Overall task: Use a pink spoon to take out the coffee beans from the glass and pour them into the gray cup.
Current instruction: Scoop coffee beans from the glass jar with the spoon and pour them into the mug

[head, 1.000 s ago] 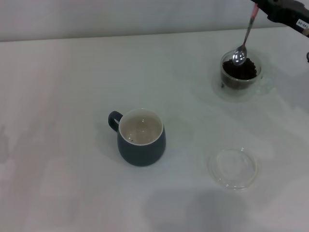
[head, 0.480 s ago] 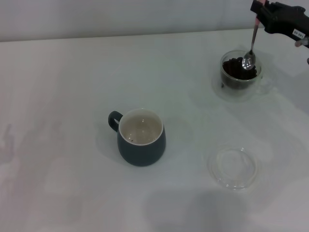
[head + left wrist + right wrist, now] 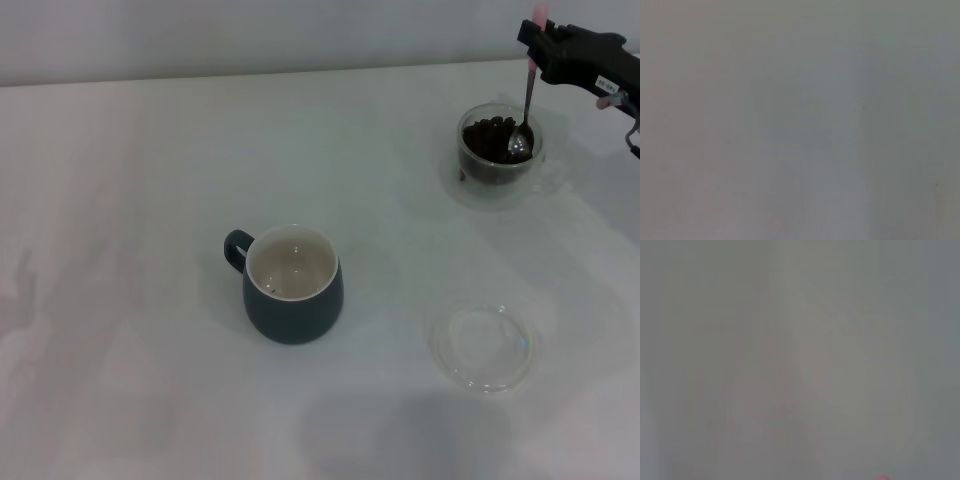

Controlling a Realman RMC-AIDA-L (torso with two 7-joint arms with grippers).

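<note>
My right gripper (image 3: 541, 45), jaws clamped on the pink-handled metal spoon (image 3: 522, 95), dips it among dark coffee beans (image 3: 487, 133) inside the clear glass (image 3: 497, 150). No scoop delivered; the blue-gray cup (image 3: 292, 284) looks nearly empty.

The pink spoon (image 3: 522, 115) has a shiny polished metal bowl and neck and a matt pale pink handle, seemingly plastic. The glass (image 3: 499, 145) and the shallow round dish (image 3: 482, 347) near right are clear, glossy glass, and the coffee beans (image 3: 486, 135) look dark with a slight sheen. The gray cup (image 3: 292, 283) appears smooth glazed ceramic, blue-gray outside and cream inside, on a smooth matt white table (image 3: 130, 180).
</note>
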